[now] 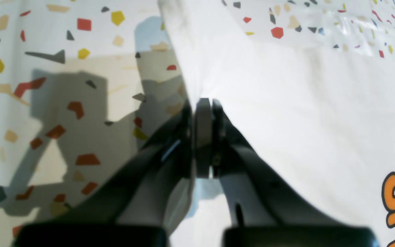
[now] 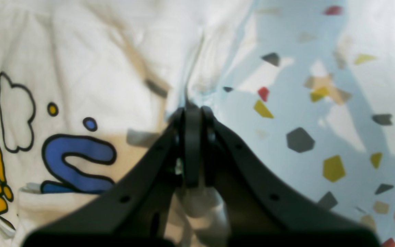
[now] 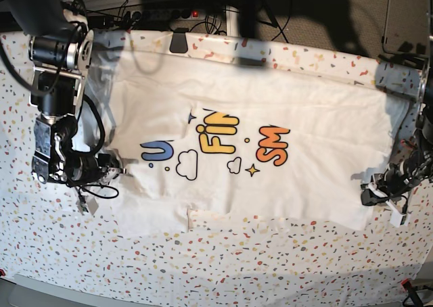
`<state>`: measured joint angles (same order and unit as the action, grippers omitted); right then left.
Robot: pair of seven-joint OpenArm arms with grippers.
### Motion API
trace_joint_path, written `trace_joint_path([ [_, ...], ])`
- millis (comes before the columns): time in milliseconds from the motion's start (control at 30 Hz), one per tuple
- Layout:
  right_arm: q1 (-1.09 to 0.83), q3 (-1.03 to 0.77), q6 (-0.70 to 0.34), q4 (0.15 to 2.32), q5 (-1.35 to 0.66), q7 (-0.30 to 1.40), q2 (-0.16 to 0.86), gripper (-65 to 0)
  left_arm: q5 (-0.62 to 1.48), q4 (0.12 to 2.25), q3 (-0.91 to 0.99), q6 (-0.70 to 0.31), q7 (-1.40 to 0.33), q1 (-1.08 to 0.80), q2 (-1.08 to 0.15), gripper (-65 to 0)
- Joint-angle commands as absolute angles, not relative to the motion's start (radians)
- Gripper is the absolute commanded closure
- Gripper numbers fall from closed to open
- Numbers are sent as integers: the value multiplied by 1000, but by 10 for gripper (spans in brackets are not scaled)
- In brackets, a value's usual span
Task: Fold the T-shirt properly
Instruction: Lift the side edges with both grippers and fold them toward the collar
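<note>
Black jaws of the left gripper are pinched shut on the edge of the T-shirt; the right gripper is likewise clamped on the opposite edge. Between them the shirt lies spread, print up, across the tablecloth, wrinkled near the right gripper. Thin, limp cotton could slide from either pinch, or an uneven lift could skew the fold. The cloth beneath looks glossy, speckled with angular coloured chips.
</note>
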<state>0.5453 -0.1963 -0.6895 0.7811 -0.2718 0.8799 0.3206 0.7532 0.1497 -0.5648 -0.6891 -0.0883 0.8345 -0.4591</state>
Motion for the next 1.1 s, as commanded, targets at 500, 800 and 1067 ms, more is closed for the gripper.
trace_joint_path([
  [500, 335, -196, -698, 1241, -274, 864, 327, 0, 833, 167, -564, -698, -100, 853, -571, 0],
  [800, 295, -196, -698, 1315, -378, 914, 327, 0, 895, 189, -564, -698, -104, 846, -573, 0],
  [1067, 275, -196, -698, 1436, -405, 940, 326, 0, 896, 278, -564, -698, -206, 845, -648, 0],
])
